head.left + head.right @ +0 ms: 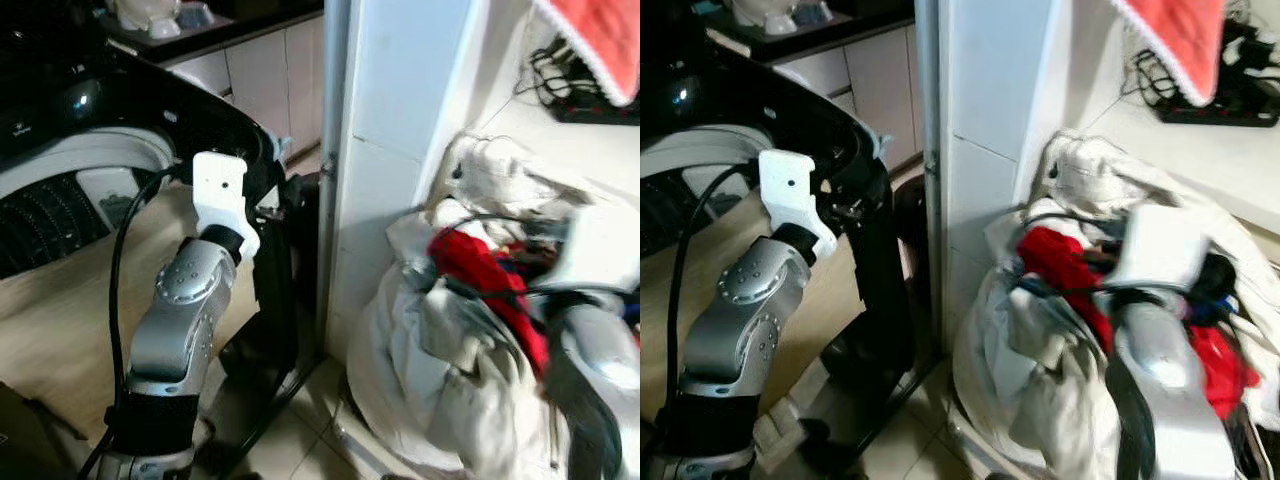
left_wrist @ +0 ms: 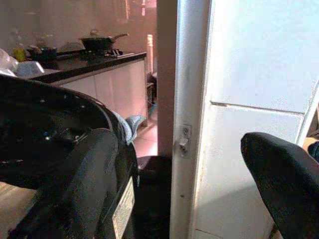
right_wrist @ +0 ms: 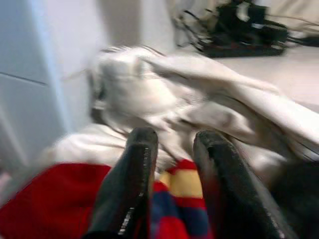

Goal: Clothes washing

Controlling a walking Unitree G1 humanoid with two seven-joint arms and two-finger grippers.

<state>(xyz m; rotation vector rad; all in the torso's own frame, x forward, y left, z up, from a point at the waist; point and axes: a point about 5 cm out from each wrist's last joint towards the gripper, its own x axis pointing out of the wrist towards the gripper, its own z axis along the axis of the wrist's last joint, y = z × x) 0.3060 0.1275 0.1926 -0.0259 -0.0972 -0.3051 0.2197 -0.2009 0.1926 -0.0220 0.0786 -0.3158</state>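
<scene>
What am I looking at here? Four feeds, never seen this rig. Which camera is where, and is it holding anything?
It is a walking humanoid with two silver arms, each ending in a two-fingered black pincer. The two wide pictures come from a stereo camera in its head, looking down. The other two come from wrist cameras looking along the fingers.

On its left stands a black washing machine, with the left pincer raised beside it, fingers wide apart and holding nothing.

On its right, a heap of laundry, mostly white with a red garment, is piled against the white wall. The right pincer is down at that heap, fingers slightly apart over red, yellow and blue cloth. That picture is blurred.
</scene>
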